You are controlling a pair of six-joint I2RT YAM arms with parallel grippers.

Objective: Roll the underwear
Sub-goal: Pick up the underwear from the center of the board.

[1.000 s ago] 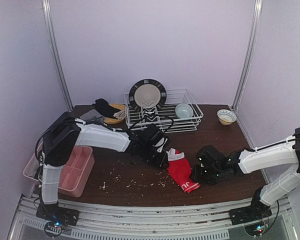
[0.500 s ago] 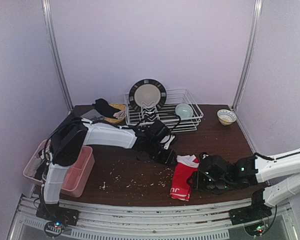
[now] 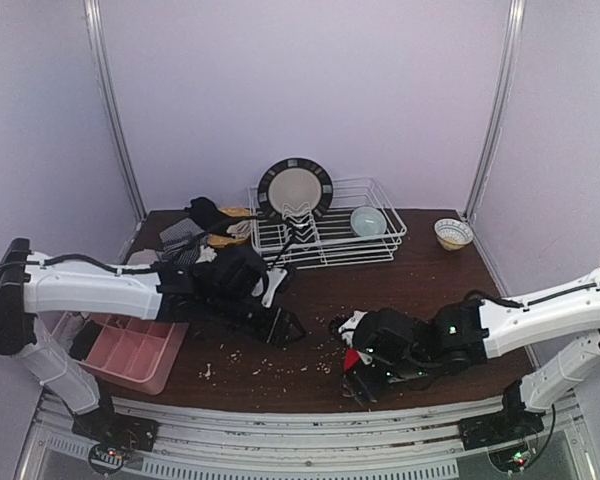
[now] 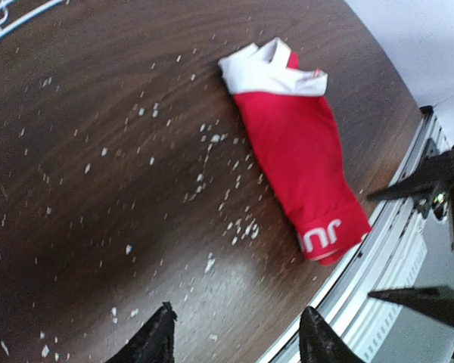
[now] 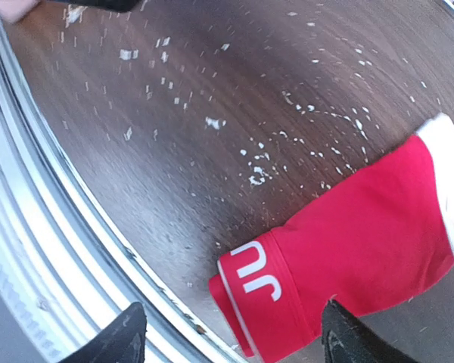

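Two containers first: your white wire dish rack (image 3: pixel 330 250) on the table's (image 3: pixel 420 290) far edge holds a plate (image 3: pixel 295 188) and a pale bowl (image 3: pixel 368 220). The pink compartment tray (image 3: pixel 165 355) sits at the near left corner, contents hard to make out. The red underwear (image 5: pixel 363 242) lies flat right by the near edge, ungripped. Left gripper (image 4: pixel 234 333) and right gripper (image 5: pixel 234 336) both hover with fingers spread, the left over crumb-strewn bare wood, the right over the underwear.

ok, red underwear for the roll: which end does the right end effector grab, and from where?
Probably the lettered hem. The red underwear lies flat as a folded narrow strip, that end nearest the table's front rail, white waistband at the far end. Come down from above on the rail side with the right end effector, open, pinching across the strip's width.
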